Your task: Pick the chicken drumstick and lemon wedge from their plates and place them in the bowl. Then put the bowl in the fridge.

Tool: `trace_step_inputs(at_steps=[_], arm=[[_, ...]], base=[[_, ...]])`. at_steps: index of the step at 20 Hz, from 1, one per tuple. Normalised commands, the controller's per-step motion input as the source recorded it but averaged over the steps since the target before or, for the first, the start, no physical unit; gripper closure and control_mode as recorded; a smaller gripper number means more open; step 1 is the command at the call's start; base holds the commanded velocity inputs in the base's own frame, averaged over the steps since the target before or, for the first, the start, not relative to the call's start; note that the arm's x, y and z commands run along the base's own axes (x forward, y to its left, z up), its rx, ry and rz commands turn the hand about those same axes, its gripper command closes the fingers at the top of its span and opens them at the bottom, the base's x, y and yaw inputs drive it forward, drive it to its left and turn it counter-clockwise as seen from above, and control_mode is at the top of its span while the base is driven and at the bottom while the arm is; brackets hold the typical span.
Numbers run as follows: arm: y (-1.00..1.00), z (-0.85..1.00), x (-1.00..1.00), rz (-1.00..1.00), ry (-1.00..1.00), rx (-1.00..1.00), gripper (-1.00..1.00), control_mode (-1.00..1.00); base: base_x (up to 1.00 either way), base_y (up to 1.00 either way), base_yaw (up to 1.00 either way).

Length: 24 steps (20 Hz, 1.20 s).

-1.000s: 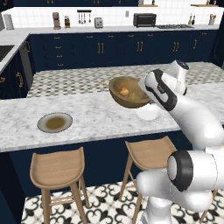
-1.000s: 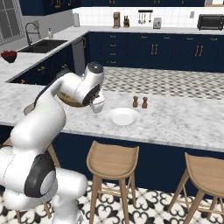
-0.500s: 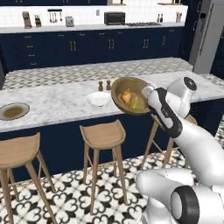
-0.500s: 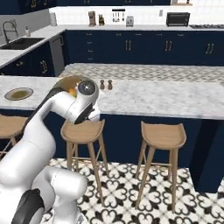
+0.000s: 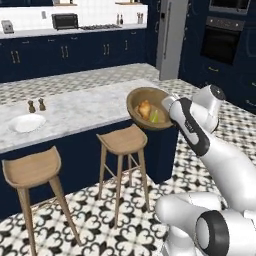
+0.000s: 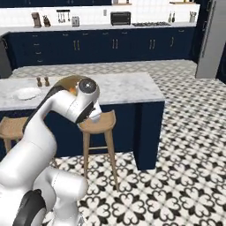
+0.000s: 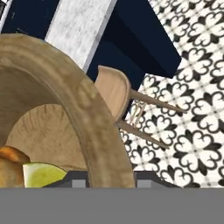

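1. Overhead, nothing of note — the largest task thing, the fridge (image 5: 171,33), stands tall and grey at the far end of the kitchen, well apart from the arm; in the right base view it shows at the right edge (image 6: 213,42).
2. The marble island counter (image 5: 75,107) bears one white plate (image 5: 27,122), with two small dark shakers (image 5: 36,105) just behind it. Wooden stools (image 5: 122,140) stand along its near side.
3. The bowl (image 5: 148,108) — round, deep, brown wood, thick rim — is lifted off the counter, tilted toward the camera, short of the island's corner and above a stool.
4. The gripper (image 5: 169,106) is clamped on the bowl's rim at the bowl's right side; in the hand view the rim (image 7: 94,127) runs down between the finger tips.
5. Inside the bowl: the chicken drumstick (image 5: 144,109), golden-orange and lumpy, with the lemon wedge (image 5: 155,116), yellow-green, touching it on the gripper's side.
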Motion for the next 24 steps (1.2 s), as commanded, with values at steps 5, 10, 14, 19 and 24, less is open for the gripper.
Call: trace_step_inputs(at_steps=[5,10,14,19,24], arm=[[0.00,0.00,0.00,0.00,0.00,0.00,1.00,1.00],[0.00,0.00,0.00,0.00,0.00,0.00,1.00,1.00],[0.00,0.00,0.00,0.00,0.00,0.00,1.00,1.00],[0.00,0.00,0.00,0.00,0.00,0.00,1.00,1.00],[0.00,0.00,0.00,0.00,0.00,0.00,1.00,1.00]], base=[[0.75,-1.00,-0.31],[1.00,-1.00,-0.14],[1.00,-1.00,-0.02],[1.00,-1.00,-0.06],[1.00,-0.95,0.00]])
